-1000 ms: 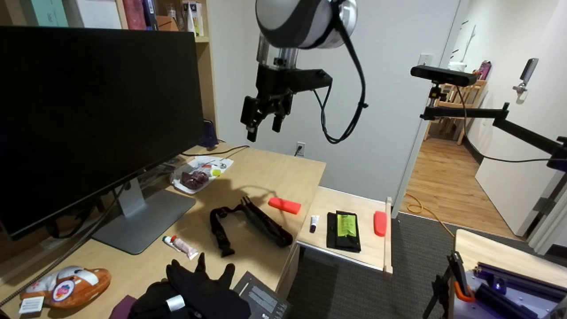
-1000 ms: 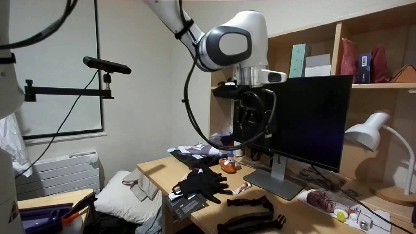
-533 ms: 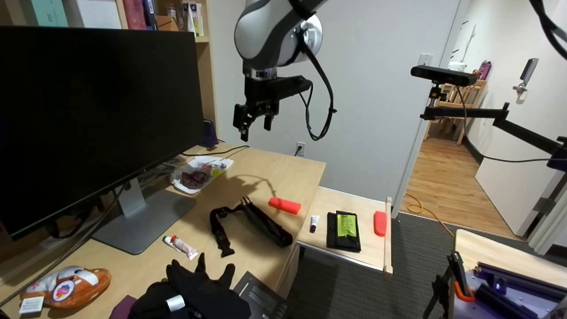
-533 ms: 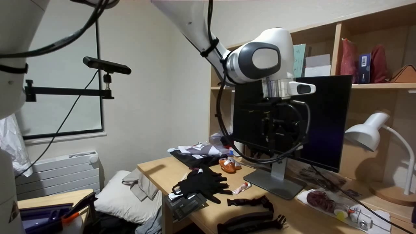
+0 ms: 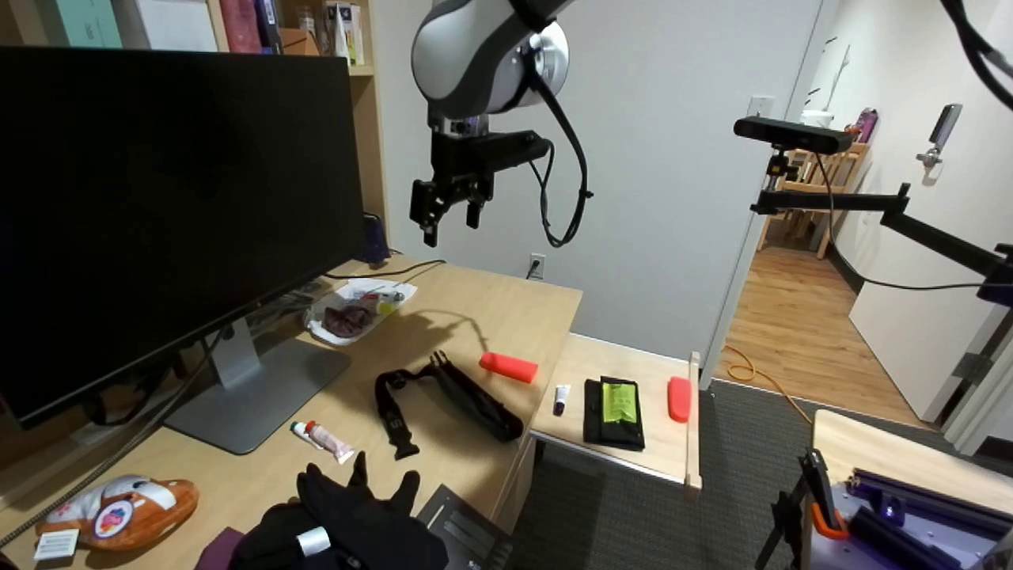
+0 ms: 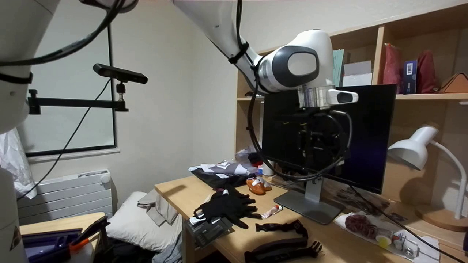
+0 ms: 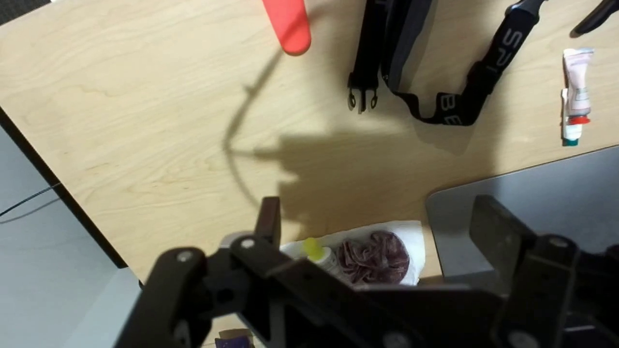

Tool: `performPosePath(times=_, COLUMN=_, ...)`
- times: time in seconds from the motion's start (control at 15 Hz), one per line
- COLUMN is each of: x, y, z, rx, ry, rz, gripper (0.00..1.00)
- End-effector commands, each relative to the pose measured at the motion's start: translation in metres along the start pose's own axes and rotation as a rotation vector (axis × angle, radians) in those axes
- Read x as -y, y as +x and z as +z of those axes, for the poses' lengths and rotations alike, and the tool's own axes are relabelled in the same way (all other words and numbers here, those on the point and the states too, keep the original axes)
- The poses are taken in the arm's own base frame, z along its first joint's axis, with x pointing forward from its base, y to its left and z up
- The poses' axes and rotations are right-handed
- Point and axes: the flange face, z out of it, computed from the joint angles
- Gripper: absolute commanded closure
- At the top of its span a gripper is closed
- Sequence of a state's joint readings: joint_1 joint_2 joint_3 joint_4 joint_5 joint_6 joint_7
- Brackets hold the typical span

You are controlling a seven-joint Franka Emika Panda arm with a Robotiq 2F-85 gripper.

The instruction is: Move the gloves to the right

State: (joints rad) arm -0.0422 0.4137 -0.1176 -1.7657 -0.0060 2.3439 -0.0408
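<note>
The black gloves (image 5: 368, 522) lie in a pile on the desk, at the bottom of an exterior view; a white tag shows on them. They also lie near the desk edge, fingers spread, in an exterior view (image 6: 226, 206). A dark tip at the top right of the wrist view may be a glove finger (image 7: 597, 19). My gripper (image 5: 451, 227) hangs high above the desk, well away from the gloves and beyond the belt. In the wrist view the gripper (image 7: 379, 212) has its fingers wide apart with nothing between them. Its fingers are hard to see against the monitor in an exterior view (image 6: 318, 142).
A large monitor (image 5: 174, 214) on a grey stand is beside the gripper. A black belt (image 5: 475, 400), a red case (image 5: 508, 367) and small tubes (image 5: 323, 442) lie on the desk. A white sheet with a scrunchie (image 7: 375, 256) is below the gripper. A dark box (image 6: 208, 230) is by the gloves.
The arm and gripper have shifted left in an exterior view and right and a little down where the arm stands before the monitor. Motion is small in the last half second. The gloves have not moved.
</note>
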Motion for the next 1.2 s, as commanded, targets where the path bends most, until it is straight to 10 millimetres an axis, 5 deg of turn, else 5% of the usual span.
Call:
performPosePath(times=0.0, x=-0.017, y=0.044, z=0.013, rx=-0.012, ry=-0.022, rz=0.092, gripper=0.00)
performPosePath(times=0.27, x=-0.035, y=0.077, z=0.045, rx=0.010, ry=-0.056, rz=0.109, gripper=0.00)
performPosePath(times=0.73, x=-0.075, y=0.103, z=0.122, rx=0.044, ry=-0.090, rz=0.172, gripper=0.00)
performPosePath(times=1.13, x=-0.077, y=0.102, z=0.130, rx=0.035, ry=-0.091, rz=0.178, gripper=0.00)
